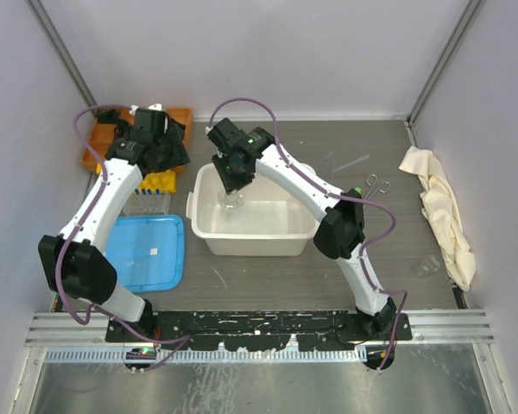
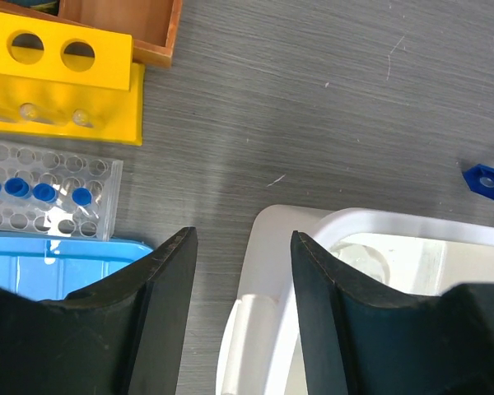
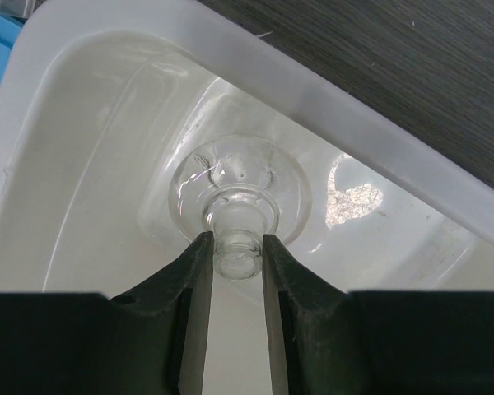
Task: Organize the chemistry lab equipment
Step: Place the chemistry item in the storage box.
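The right end effector reaches down into a white plastic tub. Its two black fingers are pinched on the short neck of a round-bellied clear glass flask, which stands in a corner of the tub, where the smooth, glossy walls throw back a bright patch of light. Alongside, the left end effector hangs over the tub's rounded rim with its matte black fingers half open and nothing between them. Beyond it, on the dark, wood-grained worktop, sits a yellow holed tube rack, blocky and bright. Just beside the rack is a clear perforated plastic tray with four small blue caps set in one row of its holes, and a shiny blue tray lies next to that. One hexagonal blue cap rests loose on the worktop past the tub. At far right, metal scissor-handled forceps lie near a crumpled cream-white cloth.
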